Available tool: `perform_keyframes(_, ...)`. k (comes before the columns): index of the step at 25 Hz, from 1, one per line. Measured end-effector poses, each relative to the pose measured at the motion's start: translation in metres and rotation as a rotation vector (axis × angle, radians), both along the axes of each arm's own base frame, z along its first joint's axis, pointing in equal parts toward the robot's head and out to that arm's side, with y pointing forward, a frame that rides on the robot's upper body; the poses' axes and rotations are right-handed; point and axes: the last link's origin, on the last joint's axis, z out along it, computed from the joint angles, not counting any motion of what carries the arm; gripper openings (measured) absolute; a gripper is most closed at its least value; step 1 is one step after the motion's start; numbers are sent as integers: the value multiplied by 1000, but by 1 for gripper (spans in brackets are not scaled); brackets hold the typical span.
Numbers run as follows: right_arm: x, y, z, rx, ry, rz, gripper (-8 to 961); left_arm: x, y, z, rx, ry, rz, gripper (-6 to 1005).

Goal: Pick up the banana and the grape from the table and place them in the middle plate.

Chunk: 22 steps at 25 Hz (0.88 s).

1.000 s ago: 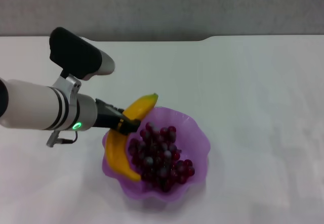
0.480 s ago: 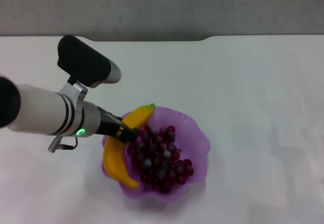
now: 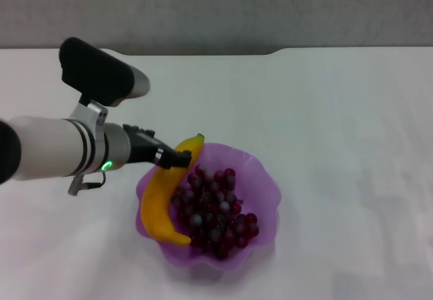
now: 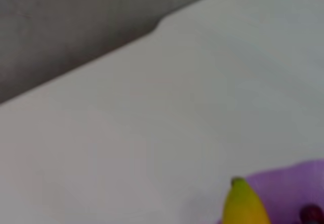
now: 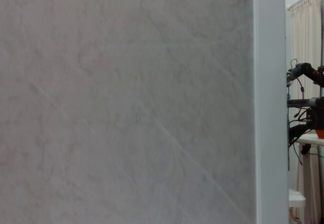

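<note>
Now:
- Plate (image 3: pixel 260 178) on table (image 3: pixel 338 110) holds banana (image 3: pixel 159 202) at its 9 o'clock and grapes (image 3: pixel 213 208) centrally.
- Left gripper (image 3: pixel 181 157) at 10 o'clock rim, against banana; finger spread cannot be told.

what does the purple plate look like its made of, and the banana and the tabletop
Middle plate: probably thin translucent plastic, since light passes through its wavy scalloped rim and it has a soft sheen.
Banana: smooth, even yellow-orange skin with a green tip; whether real or plastic cannot be told.
Table: white, flat, matte surface, likely laminate or painted board, with no grain showing.
</note>
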Motion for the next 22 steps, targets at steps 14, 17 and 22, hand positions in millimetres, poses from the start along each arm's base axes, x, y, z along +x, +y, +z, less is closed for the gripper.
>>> perform_keyframes(14,-2,3,1,0,-2,6,824,-16,8,28,484,-205,-159,894)
perform_keyframes(17,-4,5,1,1,0,13,824,-26,9,29,597,-241,-191,894)
perform_keyframes(22,-8,9,0,-1,-16,21,824,-50,6,32,724,-320,-189,894)
